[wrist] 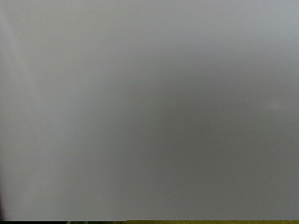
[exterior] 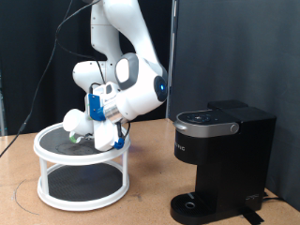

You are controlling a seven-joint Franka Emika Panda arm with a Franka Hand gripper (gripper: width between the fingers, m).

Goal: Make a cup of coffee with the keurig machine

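The white cup [exterior: 77, 122] is over the top shelf of a round white two-tier stand [exterior: 82, 178] at the exterior view's left, and it looks tilted. My gripper [exterior: 103, 134], with blue parts on the hand, is low over that shelf and pressed right against the cup's side. The fingers are hidden behind the hand and the cup. The wrist view shows only a plain grey-white surface [wrist: 149, 112] filling the frame, very close to the camera. The black keurig machine [exterior: 220, 155] stands at the exterior view's right with its lid down, and nothing stands on its round drip base [exterior: 195, 204].
The stand has a dark top shelf and a dark lower shelf. A brown table [exterior: 141, 202] carries the stand and the machine. A black curtain hangs behind. A cable loops above the arm at the exterior view's top left.
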